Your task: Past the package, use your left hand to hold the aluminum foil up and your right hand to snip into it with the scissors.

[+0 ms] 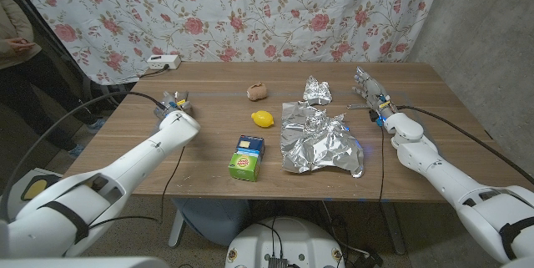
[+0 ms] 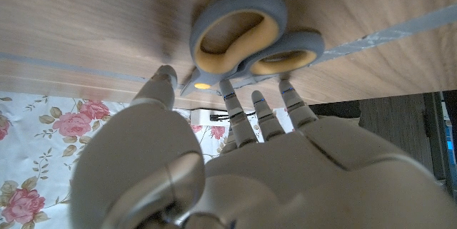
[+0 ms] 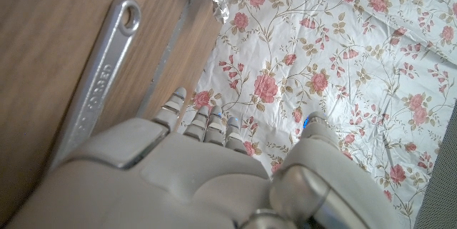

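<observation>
Our left hand (image 1: 173,108) sits over the far left part of the table (image 1: 125,147), and in the left wrist view its fingertips (image 2: 227,90) reach to the blue-and-yellow handles of the scissors (image 2: 246,40), which lie on the wood. The fingers have not taken hold of them. Our right hand (image 1: 370,93) is at the far right of the table, fingers extended and apart with nothing in them; in the right wrist view a steel wrench (image 3: 96,79) lies on the wood just beside it.

The largest thing on the table is the crumpled sheet of aluminum foil (image 1: 321,141), lying flat right of centre, between the two hands but well apart from the left one. Beyond it sits a smaller foil wad (image 1: 316,90), near our right hand. The green and blue package (image 1: 247,158) stands left of the foil sheet, close to the near edge. A yellow lemon (image 1: 262,118) lies just beyond the package, and a small brown lump (image 1: 258,92) lies farther back. A white power strip (image 1: 163,62) rests at the far left edge. A person (image 1: 21,51) stands beyond the table's left corner.
</observation>
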Robot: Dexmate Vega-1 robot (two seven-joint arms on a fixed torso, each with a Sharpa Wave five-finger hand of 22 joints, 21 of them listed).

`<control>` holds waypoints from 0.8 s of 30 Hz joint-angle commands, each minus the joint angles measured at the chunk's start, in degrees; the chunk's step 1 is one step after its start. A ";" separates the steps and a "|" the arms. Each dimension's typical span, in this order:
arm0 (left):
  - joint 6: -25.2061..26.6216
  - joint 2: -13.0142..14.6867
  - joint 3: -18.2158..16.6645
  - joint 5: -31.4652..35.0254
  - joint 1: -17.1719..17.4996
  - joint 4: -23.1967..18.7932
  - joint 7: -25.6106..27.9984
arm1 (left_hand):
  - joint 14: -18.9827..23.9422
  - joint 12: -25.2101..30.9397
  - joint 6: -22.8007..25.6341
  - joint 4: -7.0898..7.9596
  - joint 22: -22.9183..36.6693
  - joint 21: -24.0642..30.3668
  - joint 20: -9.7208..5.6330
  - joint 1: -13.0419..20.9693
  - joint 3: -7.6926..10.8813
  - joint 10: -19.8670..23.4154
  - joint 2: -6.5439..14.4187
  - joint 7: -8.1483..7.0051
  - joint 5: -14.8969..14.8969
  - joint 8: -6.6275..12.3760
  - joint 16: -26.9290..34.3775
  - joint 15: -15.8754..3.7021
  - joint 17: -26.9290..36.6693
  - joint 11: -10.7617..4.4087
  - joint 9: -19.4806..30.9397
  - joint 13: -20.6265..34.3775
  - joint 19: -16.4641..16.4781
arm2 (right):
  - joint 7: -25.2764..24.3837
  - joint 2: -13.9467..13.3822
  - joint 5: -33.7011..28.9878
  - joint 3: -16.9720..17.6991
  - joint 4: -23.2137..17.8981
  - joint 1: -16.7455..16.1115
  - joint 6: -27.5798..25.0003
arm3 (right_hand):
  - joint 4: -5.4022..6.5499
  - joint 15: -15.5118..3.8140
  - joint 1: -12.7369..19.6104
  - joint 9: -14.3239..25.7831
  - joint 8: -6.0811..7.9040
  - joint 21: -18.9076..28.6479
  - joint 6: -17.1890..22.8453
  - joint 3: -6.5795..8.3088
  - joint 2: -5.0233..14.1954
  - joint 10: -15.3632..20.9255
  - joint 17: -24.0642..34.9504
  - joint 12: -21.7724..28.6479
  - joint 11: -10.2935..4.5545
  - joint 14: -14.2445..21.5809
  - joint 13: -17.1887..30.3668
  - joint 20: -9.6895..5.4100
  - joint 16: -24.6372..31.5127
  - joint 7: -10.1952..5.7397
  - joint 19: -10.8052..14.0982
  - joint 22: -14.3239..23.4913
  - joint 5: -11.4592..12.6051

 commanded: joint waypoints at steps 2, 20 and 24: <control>0.20 -1.02 1.44 0.47 -1.40 2.16 -0.11 | 0.79 0.02 0.35 -0.01 0.22 0.26 0.38 0.18 -0.29 0.67 0.89 0.30 0.33 0.49 0.32 0.01 0.32 -0.10 0.09 0.07 0.22 | 0.73 0.47 0.25 -0.02 1.96 0.69 0.65 | 0.24 0.23 0.04 0.14 0.11 0.37 0.24 0.00 0.13 0.08 0.13 0.00 -0.08 0.05 0.05 0.11 0.51 0.13 0.21 0.17 0.03; 1.12 -1.08 1.60 0.44 -1.01 1.83 0.04 | 2.00 1.18 1.79 -0.76 0.19 0.36 -0.32 1.87 -0.53 5.08 0.55 -0.29 0.74 0.71 0.56 -1.11 0.05 -1.63 0.06 0.80 0.60 | 1.38 0.79 0.61 0.07 3.18 1.28 1.02 | 0.30 0.24 -0.08 0.14 0.11 0.37 0.25 -0.04 0.18 0.19 0.14 0.05 0.06 0.07 0.05 0.13 0.53 0.11 0.20 0.17 0.02; 1.04 -1.12 1.68 0.47 -1.00 1.98 0.10 | 2.59 1.51 2.24 -1.01 0.18 0.40 -0.36 2.88 -0.21 6.26 0.86 -0.05 1.03 0.79 0.70 -1.32 -0.02 -1.94 0.05 1.03 0.75 | 1.76 0.96 0.55 -0.04 3.83 1.54 1.38 | 0.32 0.23 -0.11 0.14 0.09 0.38 0.22 -0.05 0.20 0.18 0.15 0.04 -0.02 0.05 0.05 0.11 0.53 0.07 0.22 0.17 0.01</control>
